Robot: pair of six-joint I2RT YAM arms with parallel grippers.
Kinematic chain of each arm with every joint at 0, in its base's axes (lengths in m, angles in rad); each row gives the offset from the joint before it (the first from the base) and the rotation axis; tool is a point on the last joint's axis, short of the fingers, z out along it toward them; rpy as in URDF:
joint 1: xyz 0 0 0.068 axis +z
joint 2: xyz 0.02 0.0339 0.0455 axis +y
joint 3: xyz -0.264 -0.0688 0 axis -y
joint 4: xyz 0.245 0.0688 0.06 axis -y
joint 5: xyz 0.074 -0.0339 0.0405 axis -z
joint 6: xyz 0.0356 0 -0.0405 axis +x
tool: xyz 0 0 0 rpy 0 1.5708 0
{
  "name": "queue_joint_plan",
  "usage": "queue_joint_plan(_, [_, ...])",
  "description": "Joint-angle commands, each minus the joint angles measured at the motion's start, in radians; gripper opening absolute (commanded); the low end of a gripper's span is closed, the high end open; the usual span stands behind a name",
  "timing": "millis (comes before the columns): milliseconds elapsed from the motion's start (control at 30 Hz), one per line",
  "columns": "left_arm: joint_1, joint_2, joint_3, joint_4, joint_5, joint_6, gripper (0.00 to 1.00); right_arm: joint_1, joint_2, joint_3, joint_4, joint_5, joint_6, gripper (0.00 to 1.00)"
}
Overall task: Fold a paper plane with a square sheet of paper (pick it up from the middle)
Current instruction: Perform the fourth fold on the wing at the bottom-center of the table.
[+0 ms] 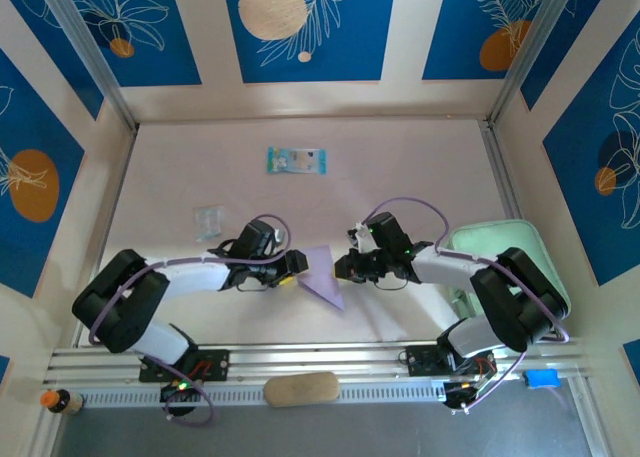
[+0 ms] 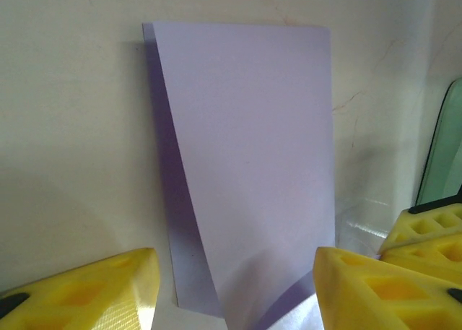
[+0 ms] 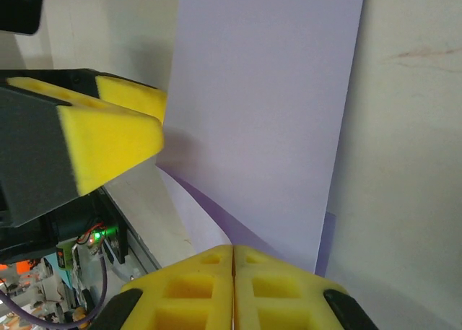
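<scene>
Centre of top view: folded lilac sheet (image 1: 322,277) between both arms, long axis up each wrist frame | left gripper (image 2: 234,272) open astride one end | right gripper (image 3: 232,265) closed, pinching the other.

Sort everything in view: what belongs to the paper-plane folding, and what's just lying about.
Job in hand: lilac paper sheet, part-folded; left hand; right hand.
Lying about: blue-green packet; small clear item; mint-green tray; tan pad; orange-capped bottle.

Top camera looks steeply down over the whole worktop (image 1: 400,167) from its near edge; both wrist cameras face, close up, the same lilac sheet (image 2: 253,164) from opposite ends.
</scene>
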Motion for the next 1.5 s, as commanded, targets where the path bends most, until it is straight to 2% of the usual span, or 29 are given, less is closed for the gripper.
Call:
queue_joint_plan(0, [0.009, 0.03, 0.023, 0.059, 0.04, -0.024, 0.56, -0.005, -0.028, -0.019, 0.031, -0.043, 0.015, 0.07])
queue_joint_plan(300, [0.009, 0.074, 0.038, 0.118, 0.072, -0.041, 0.44, -0.006, -0.029, -0.027, 0.03, -0.041, 0.02, 0.07])
queue_joint_plan(500, [0.011, 0.051, 0.017, 0.121, 0.037, -0.047, 0.24, -0.007, -0.026, -0.026, -0.014, -0.008, 0.007, 0.09])
queue_joint_plan(633, [0.01, 0.024, -0.007, 0.119, -0.005, -0.056, 0.11, 0.004, -0.042, -0.015, -0.085, 0.037, -0.008, 0.19])
queue_joint_plan(833, [0.005, -0.034, -0.046, 0.114, -0.082, -0.086, 0.03, 0.066, -0.166, -0.013, -0.208, 0.228, -0.013, 0.39])
queue_joint_plan(1000, [-0.016, -0.109, -0.076, 0.078, -0.203, -0.127, 0.02, 0.157, -0.264, -0.041, -0.223, 0.458, -0.027, 0.43])
queue_joint_plan(1067, [-0.029, -0.133, -0.077, 0.044, -0.256, -0.154, 0.01, 0.232, -0.291, -0.07, -0.177, 0.587, -0.066, 0.43])
queue_joint_plan(1133, [-0.05, -0.15, -0.081, 0.035, -0.306, -0.172, 0.01, 0.325, -0.312, -0.114, -0.084, 0.719, -0.133, 0.48])
queue_joint_plan(1233, [-0.074, -0.157, -0.076, 0.02, -0.351, -0.192, 0.02, 0.406, -0.307, -0.155, 0.014, 0.802, -0.234, 0.51])
queue_joint_plan(1367, [-0.081, -0.155, -0.071, 0.026, -0.332, -0.177, 0.12, 0.501, -0.259, -0.151, 0.076, 0.89, -0.388, 0.5])
queue_joint_plan(1467, [-0.081, -0.152, -0.065, 0.042, -0.3, -0.146, 0.23, 0.563, -0.205, -0.154, 0.157, 0.944, -0.486, 0.5])
